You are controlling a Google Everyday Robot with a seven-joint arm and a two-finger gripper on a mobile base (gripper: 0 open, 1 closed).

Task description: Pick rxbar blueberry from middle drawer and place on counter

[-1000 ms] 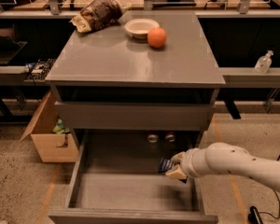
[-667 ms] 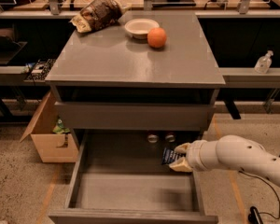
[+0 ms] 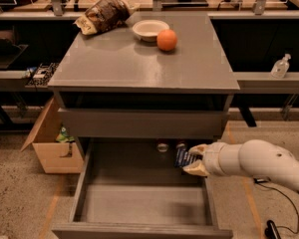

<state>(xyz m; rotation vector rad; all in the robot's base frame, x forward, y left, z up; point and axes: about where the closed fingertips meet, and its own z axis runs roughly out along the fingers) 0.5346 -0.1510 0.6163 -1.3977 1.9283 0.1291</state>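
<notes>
The middle drawer (image 3: 139, 230) stands pulled open below the cabinet, two cans at the back of its grey floor. My gripper (image 3: 195, 159) reaches in from the right on a white arm and is shut on the rxbar blueberry (image 3: 183, 158), a dark navy bar held tilted above the drawer's back right corner. The counter (image 3: 139, 63) is the grey cabinet top above.
On the counter's far side lie a brown snack bag (image 3: 102, 15), a white bowl (image 3: 149, 30) and an orange (image 3: 167, 40). A cardboard box (image 3: 52, 143) sits on the floor at left. A sanitizer bottle (image 3: 280, 66) stands on the right shelf. A cable (image 3: 284, 203) runs over the floor.
My gripper has risen with the bar, up and slightly right, from the drawer floor toward the drawer's back right corner.
</notes>
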